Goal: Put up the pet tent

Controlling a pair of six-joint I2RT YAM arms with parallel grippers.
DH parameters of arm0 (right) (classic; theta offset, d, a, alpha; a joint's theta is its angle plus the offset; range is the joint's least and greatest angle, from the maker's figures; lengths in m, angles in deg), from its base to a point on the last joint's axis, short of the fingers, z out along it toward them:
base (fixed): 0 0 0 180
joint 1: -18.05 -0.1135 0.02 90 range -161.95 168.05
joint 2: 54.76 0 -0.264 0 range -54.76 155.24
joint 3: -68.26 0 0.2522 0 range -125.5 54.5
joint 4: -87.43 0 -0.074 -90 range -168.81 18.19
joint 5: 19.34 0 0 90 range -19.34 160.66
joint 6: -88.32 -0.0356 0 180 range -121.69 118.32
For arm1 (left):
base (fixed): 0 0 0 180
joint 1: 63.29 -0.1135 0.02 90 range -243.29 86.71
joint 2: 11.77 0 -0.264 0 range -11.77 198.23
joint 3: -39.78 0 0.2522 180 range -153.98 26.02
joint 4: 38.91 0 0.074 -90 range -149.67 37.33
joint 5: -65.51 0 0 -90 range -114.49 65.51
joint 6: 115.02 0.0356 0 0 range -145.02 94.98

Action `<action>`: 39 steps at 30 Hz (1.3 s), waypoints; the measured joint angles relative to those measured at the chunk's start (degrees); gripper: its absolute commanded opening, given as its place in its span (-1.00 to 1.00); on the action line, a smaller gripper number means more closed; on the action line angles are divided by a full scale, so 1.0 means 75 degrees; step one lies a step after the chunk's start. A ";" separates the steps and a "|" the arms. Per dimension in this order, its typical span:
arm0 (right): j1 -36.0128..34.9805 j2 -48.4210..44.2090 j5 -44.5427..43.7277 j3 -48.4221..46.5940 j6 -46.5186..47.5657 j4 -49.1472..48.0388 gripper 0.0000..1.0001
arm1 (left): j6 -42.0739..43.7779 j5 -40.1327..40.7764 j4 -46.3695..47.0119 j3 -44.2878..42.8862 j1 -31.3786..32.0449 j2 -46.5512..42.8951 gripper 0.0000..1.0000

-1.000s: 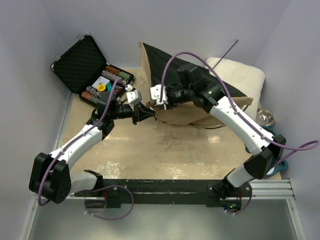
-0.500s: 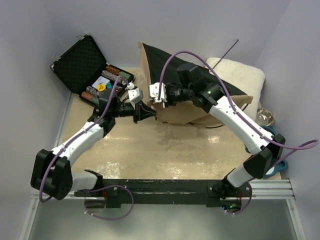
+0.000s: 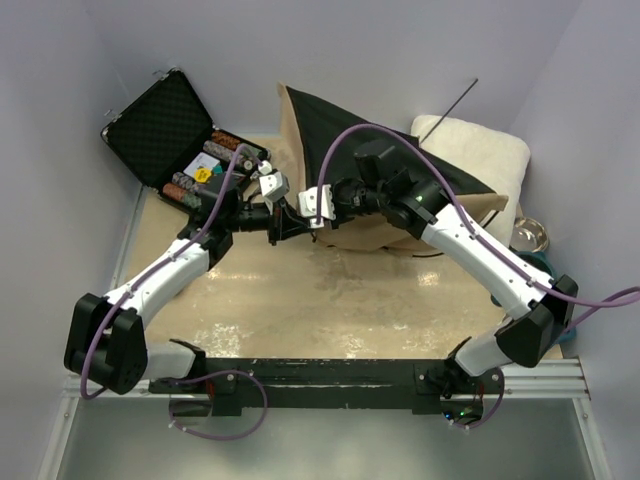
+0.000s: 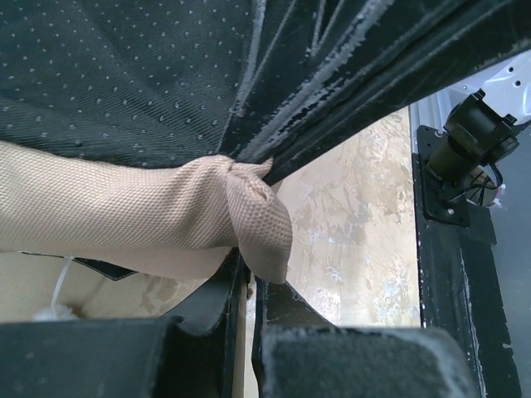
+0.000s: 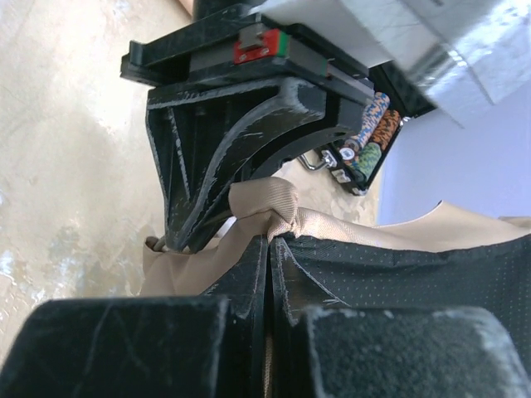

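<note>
The pet tent lies collapsed at the back, its black dotted underside up over tan fabric, and one thin black pole sticks out toward the far wall. Both grippers meet at its near-left corner. My left gripper is shut on a bunched tan corner below the black underside. My right gripper is shut on the same tan fabric right beside the left gripper's fingers. In the wrist views the left gripper and the right gripper each pinch cloth.
An open black foam-lined case holding poker chips stands at the back left. A white fluffy cushion lies behind the tent on the right, and a metal bowl sits by the right wall. Walls close in on three sides.
My right gripper has shut on the tent's corner fabric. The left gripper has edged right, still holding the cloth.
</note>
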 measured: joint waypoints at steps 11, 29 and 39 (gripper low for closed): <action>-0.0108 -0.0289 -0.0114 0.0396 0.0096 -0.0592 -0.27 | 0.0175 0.0318 -0.0274 0.0000 0.0038 -0.0498 -1.00; 0.1329 -0.1539 0.0175 -0.0466 -0.4517 -0.1979 0.96 | 0.3057 0.0621 -0.2728 -0.0539 -0.1731 -0.0300 -0.21; 0.3567 -0.1920 0.0050 -0.0711 -0.6304 -0.3034 0.97 | 0.2830 0.1527 -0.3153 -0.3346 -0.3133 0.2398 0.62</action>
